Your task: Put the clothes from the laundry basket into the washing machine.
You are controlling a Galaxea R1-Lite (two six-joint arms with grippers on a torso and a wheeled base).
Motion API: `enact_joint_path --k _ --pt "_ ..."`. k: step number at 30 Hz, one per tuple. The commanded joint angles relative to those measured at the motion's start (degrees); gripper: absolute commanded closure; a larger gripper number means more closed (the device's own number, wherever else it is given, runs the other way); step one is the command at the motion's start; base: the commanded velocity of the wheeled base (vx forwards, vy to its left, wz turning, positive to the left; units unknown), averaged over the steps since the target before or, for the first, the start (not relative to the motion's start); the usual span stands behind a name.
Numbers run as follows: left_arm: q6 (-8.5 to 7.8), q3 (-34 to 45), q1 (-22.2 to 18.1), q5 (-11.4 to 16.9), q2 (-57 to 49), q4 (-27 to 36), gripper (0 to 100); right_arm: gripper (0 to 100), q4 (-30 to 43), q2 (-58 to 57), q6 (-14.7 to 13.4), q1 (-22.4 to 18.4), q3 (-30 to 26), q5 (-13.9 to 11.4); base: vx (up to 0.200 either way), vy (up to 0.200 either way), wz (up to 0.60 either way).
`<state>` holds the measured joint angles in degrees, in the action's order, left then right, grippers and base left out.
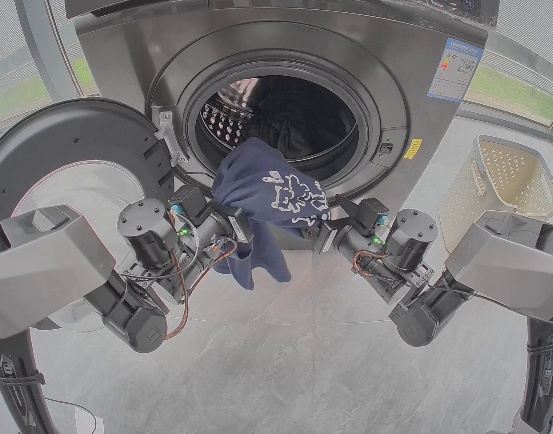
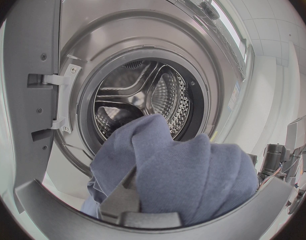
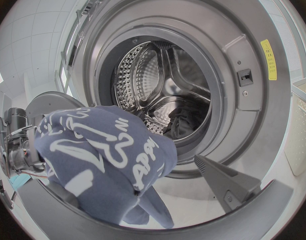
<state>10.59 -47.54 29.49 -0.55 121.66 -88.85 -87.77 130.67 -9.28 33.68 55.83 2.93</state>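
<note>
Holds a navy sweatshirt (image 1: 264,191) at 6 o'clock of the washing machine (image 1: 409,91) opening, left gripper (image 1: 223,207) jaws clamped on it. Supports its 3 o'clock edge with right gripper (image 1: 329,217), jaws apart.

Bright even daylight comes from the windows (image 1: 511,91), the steel drum (image 3: 149,80) glints, and wrist views bow at dark corners

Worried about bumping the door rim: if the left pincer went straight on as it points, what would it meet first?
Probably nothing at the rim: the left pincer, shut on the navy sweatshirt, aims into the open drum; its back wall comes first, depth unclear.
</note>
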Motion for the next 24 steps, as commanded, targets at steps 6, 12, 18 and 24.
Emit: enact_joint_path --k 6,12,18,24 --pt "0.04 8.1 0.0 0.4 -7.5 0.1 100 0 0.1 -16.8 3.3 5.2 -24.2 -4.9 0.000 0.000 0.00" --pt "-0.05 14.4 0.0 1.3 -13.5 -0.1 100 0 0.0 -26.2 4.4 6.4 -37.2 -7.7 0.000 0.000 0.00" --pt "0.30 19.9 0.0 2.2 -17.4 -0.2 100 0 0.7 -27.1 4.6 4.5 -39.8 -6.9 0.000 0.000 0.00" --pt "0.13 21.4 1.1 3.4 -17.4 -0.2 100 0 0.5 -25.1 3.9 0.0 -37.4 -6.5 0.000 0.000 0.00"
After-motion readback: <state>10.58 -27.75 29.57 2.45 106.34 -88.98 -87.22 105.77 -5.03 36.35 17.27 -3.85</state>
